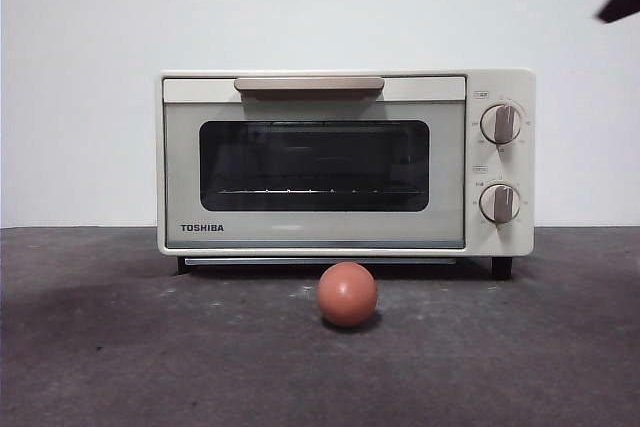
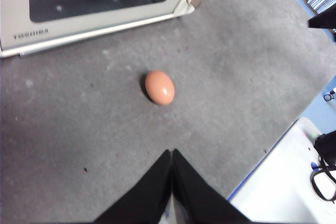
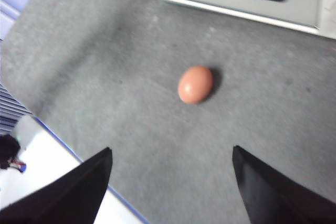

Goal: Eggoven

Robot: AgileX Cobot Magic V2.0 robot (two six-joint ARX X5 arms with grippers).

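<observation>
The egg [image 1: 347,293] lies on its side on the grey table [image 1: 100,347], just in front of the toaster oven [image 1: 345,162], approx 6 o'clock from the door's lower edge in the front view, w/ a little clear mat between them; nothing touches it. The oven door is shut, its tan handle [image 1: 309,84] along the top at 12 o'clock and two knobs [image 1: 500,124] stacked at 3 o'clock. Both arms hang high and back, showing only as dark tips at the top corners. The left gripper [image 2: 171,153] has its jaws pressed together, empty, w/ the egg ahead of it. The right gripper [image 3: 172,156] has its jaws spread wide, egg lined up between and beyond them, prob. because this arm is set for the pick. The door likely has to come down after the reach for the egg, so the closed left one may be meant for the handle.
</observation>
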